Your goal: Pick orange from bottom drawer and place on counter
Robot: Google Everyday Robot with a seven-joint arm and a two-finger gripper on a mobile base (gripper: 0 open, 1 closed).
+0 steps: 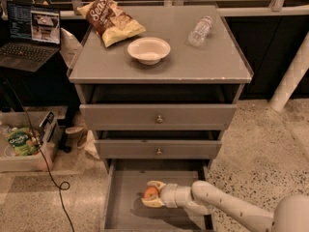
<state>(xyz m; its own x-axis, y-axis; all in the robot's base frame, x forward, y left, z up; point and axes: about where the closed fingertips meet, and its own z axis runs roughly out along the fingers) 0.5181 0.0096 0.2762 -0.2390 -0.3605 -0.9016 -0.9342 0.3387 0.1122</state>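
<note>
Lifting step: my gripper (149, 194) straddles the orange (151, 192) inside the bottom drawer (123, 207). It is clamped. Next, keep lifting straight up.

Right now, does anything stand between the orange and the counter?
The gripper is at the orange in the bottom drawer. Nothing blocks lifting outward past the two upper drawers; the counter has room in front of the bowl.
</note>
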